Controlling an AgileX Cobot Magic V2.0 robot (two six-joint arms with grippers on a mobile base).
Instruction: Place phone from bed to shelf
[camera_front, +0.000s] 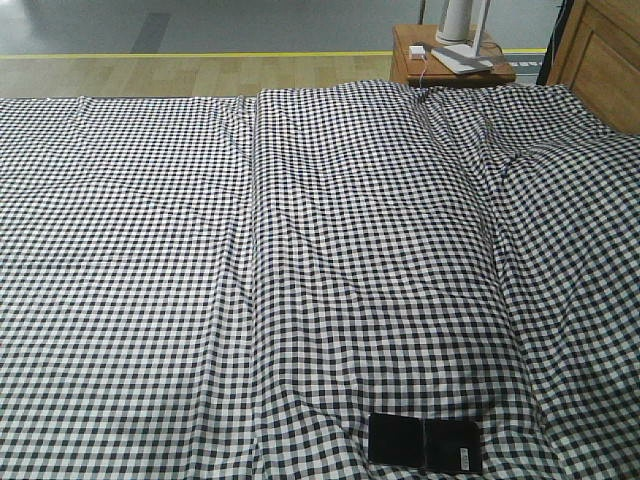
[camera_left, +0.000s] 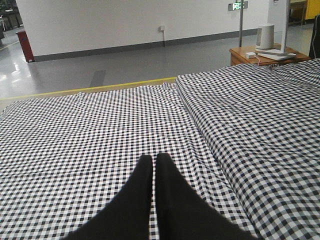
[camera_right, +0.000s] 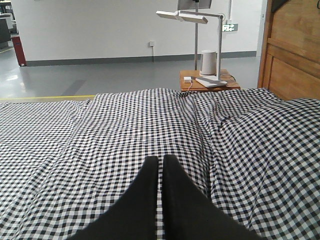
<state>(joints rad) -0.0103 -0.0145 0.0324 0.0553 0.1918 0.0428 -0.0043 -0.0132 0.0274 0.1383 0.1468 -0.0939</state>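
Phone: the phone (camera_front: 425, 444) lies flat on the bed (camera_front: 300, 250), at the bottom of the front view and right of the middle. Its long side runs across the view, a crease crosses its middle and a small white sticker sits near its right end. It shows in neither wrist view.

Bed: a black-and-white check sheet covers it, with long wrinkles running away from the camera and heavier folds on the right side.

Left pincer: the left pincer (camera_left: 154, 160) hangs over the sheet. Its two black fingers (camera_left: 137, 195) are drawn together with only a thin slit between them, and nothing is held.

Right pincer: the right pincer (camera_right: 160, 161) is likewise over the sheet, fingers (camera_right: 142, 197) pressed narrow, and it grips nothing.

Far side: a small reddish-brown surface (camera_front: 404, 62) stands just beyond the bed's far right corner. It carries a white lamp (camera_right: 182, 16) on a tall stem, a white cylinder (camera_right: 208, 61) and a small white box (camera_front: 416, 51).

Right edge: a wooden panel (camera_right: 292, 55) rises beside the bed; what it belongs to cannot be told.

Floor: the grey floor (camera_left: 115, 65) bears a yellow line (camera_left: 100, 88) running along the bed's far edge.
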